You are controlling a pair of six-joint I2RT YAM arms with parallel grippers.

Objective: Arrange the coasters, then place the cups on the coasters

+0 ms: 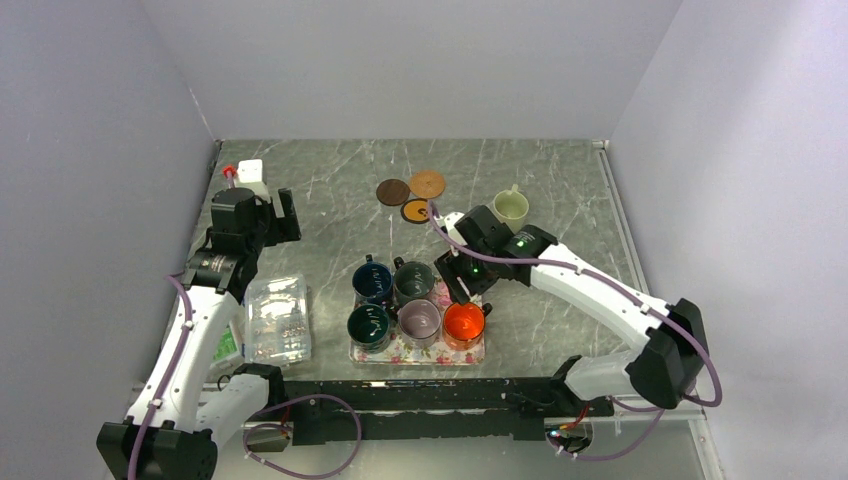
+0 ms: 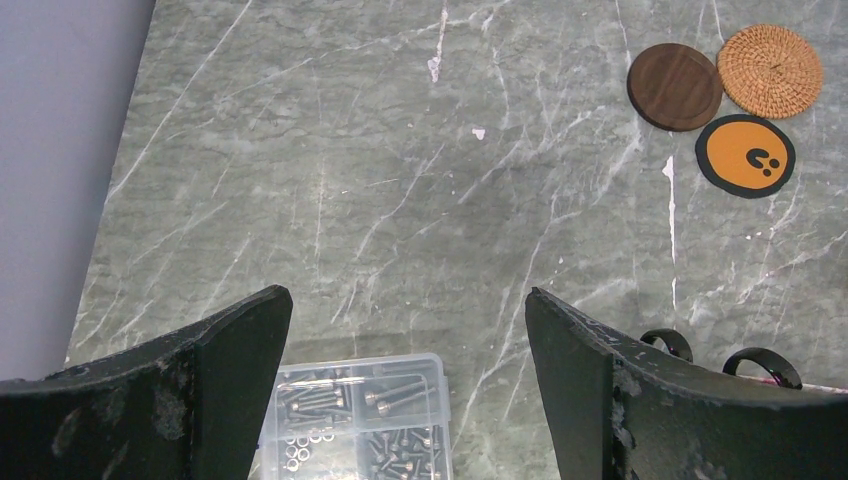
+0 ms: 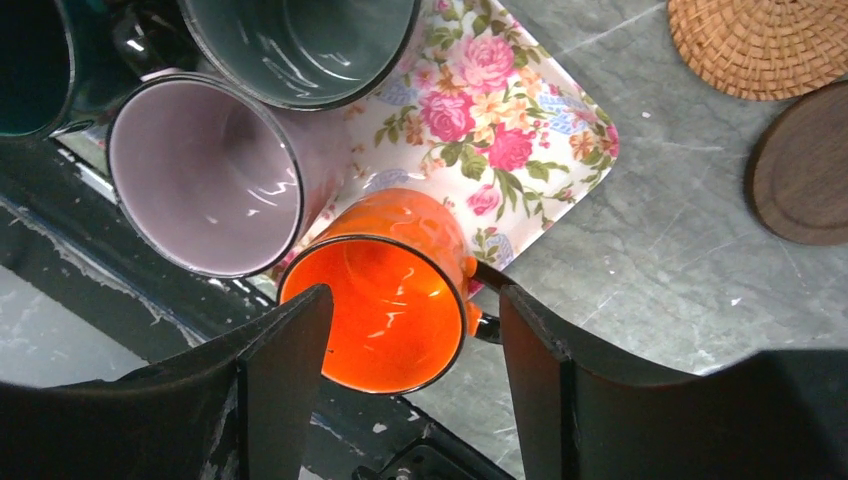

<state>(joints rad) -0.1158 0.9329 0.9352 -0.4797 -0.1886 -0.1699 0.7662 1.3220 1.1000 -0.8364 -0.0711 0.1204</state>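
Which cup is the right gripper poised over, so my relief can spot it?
Find the floral tray near the arms' bases, holding five cups. Its near row ends on the right with the orange cup, beside the mauve cup and under the right gripper. No other cup here is orange.

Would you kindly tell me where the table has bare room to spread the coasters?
The widest bare marble lies between the clear box and the coasters. Another strip runs behind the coasters to the back wall. Crowded: the tray, packed with five cups, the right arm above it, and the cream cup just beyond.
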